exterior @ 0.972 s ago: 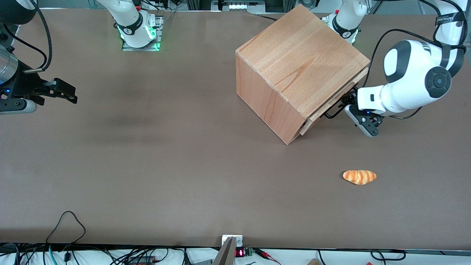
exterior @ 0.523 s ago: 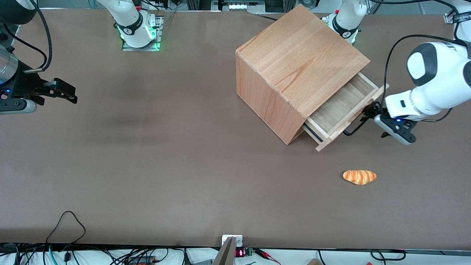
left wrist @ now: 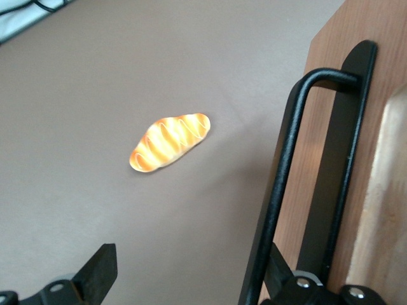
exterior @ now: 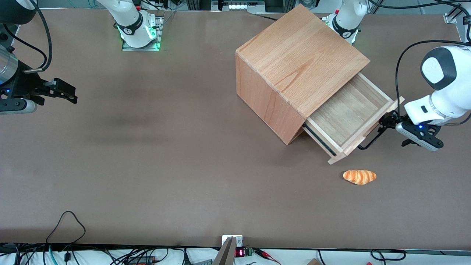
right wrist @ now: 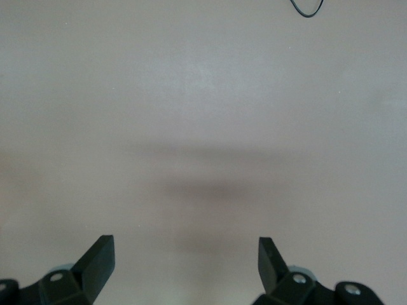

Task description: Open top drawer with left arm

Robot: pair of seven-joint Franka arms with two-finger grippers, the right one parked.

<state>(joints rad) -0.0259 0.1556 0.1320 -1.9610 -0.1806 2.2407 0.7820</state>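
The big beech box [exterior: 301,62] stands at an angle on the table. Its top drawer [exterior: 349,110] is pulled well out and shows a bare pale board inside. The left arm [exterior: 441,84] reaches to the flat drawer front [exterior: 368,136]. My gripper [exterior: 390,121] is at the thin black wire handle [exterior: 371,141]. In the left wrist view the gripper [left wrist: 191,276] is open. One finger [left wrist: 102,270] stands free over the table, while the other sits between the handle bar [left wrist: 280,184] and the drawer front [left wrist: 327,38], hooked on the bar, not clamped.
A small orange bread roll [exterior: 359,176] lies on the brown table a little nearer the front camera than the drawer's corner; it also shows in the left wrist view [left wrist: 170,141]. Arm bases and cables stand at the table's edge farthest from the front camera.
The drawer went from nearly shut to far out. My gripper moved with the handle toward the working arm's end of the table and nearer the front camera.
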